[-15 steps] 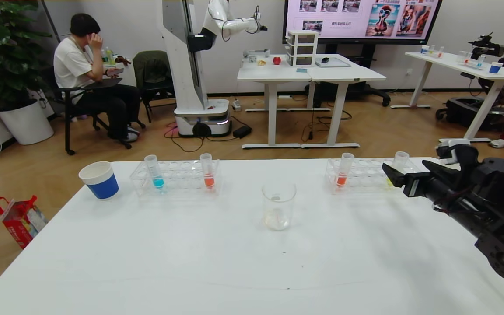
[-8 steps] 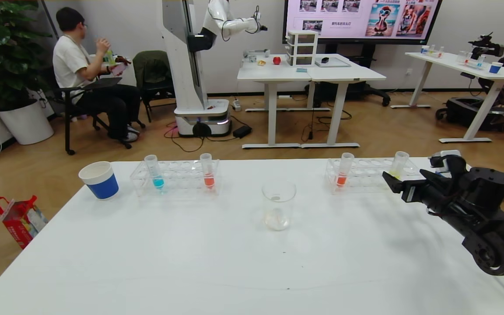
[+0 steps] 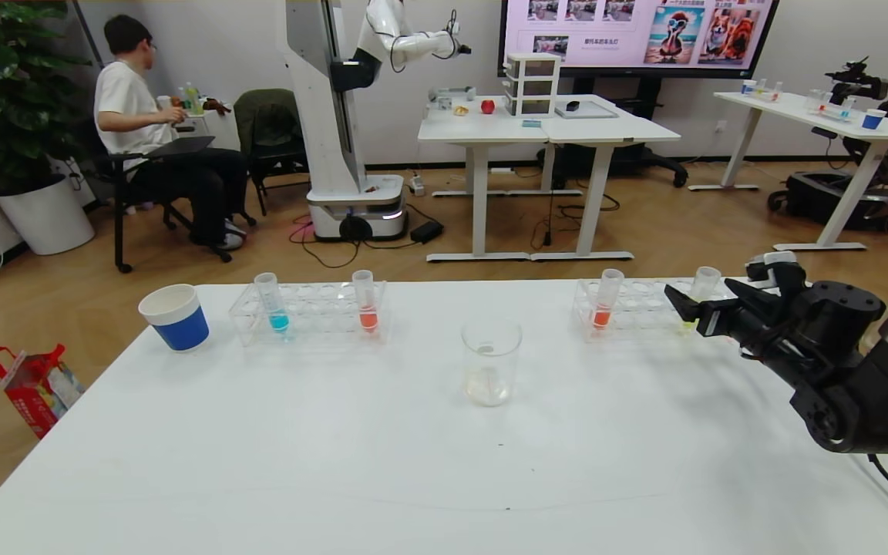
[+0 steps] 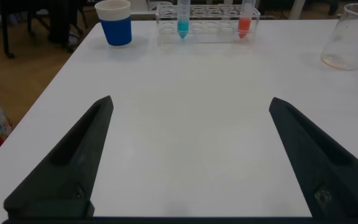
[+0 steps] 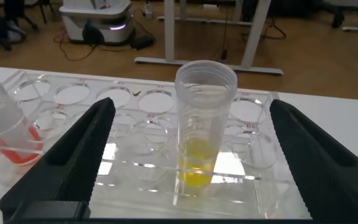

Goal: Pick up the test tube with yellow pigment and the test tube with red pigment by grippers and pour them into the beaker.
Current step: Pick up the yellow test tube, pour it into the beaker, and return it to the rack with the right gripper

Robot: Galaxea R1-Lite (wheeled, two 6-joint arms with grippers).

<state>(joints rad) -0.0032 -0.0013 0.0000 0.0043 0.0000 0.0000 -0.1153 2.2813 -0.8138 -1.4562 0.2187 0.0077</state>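
Observation:
The test tube with yellow pigment [image 3: 704,287] stands upright in the right clear rack [image 3: 644,312]. In the right wrist view the yellow tube [image 5: 202,137] sits between the two fingers of my open right gripper [image 5: 190,107], which do not touch it. In the head view my right gripper [image 3: 702,304] is at that tube. A test tube with red pigment [image 3: 606,302] stands in the same rack and shows in the right wrist view [image 5: 8,127]. A second red tube [image 3: 365,304] stands in the left rack. The beaker [image 3: 490,362] stands mid-table. My left gripper [image 4: 191,101] is open over bare table.
The left rack [image 3: 309,312] also holds a tube with blue liquid [image 3: 274,304]. A blue paper cup [image 3: 176,317] stands at the table's left. The table's far edge lies just behind both racks. A person sits far back left.
My right gripper has moved forward and slightly left toward the right rack, so its fingers now flank the yellow tube. Tubes and beaker have not moved.

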